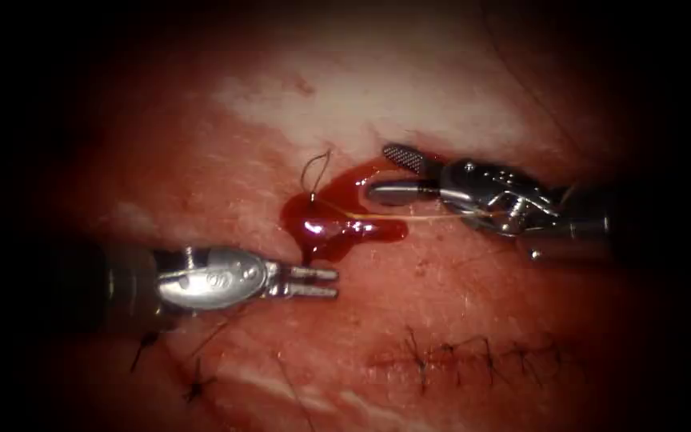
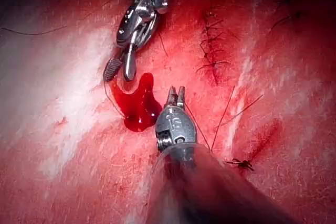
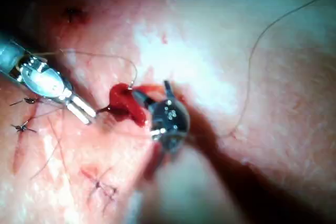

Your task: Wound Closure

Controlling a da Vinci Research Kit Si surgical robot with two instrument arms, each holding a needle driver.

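On the tissue (image 1: 225, 160) a pool of red fluid (image 1: 337, 220) lies over the cut. A dark thread loop (image 1: 316, 168) rises from the tissue at the pool's left edge. A pale strand of thread (image 1: 425, 216) runs from the pool toward the right tool's wrist. My right tool (image 1: 379, 171) hovers at the pool's right end with its jaws spread wide and holds nothing. My left tool (image 1: 325, 282) lies just below the pool, on the left side, its jaws slightly parted and empty. I cannot tell where the needle is. From the left wrist view, the left tool (image 2: 176, 92) points past the fluid (image 2: 137, 106).
A finished row of dark stitches (image 1: 473, 356) crosses the tissue at the lower right. Knots with cut thread ends (image 1: 197, 388) sit below the left tool's shaft. A long loose strand (image 3: 257, 51) lies beyond the right tool (image 3: 150, 88).
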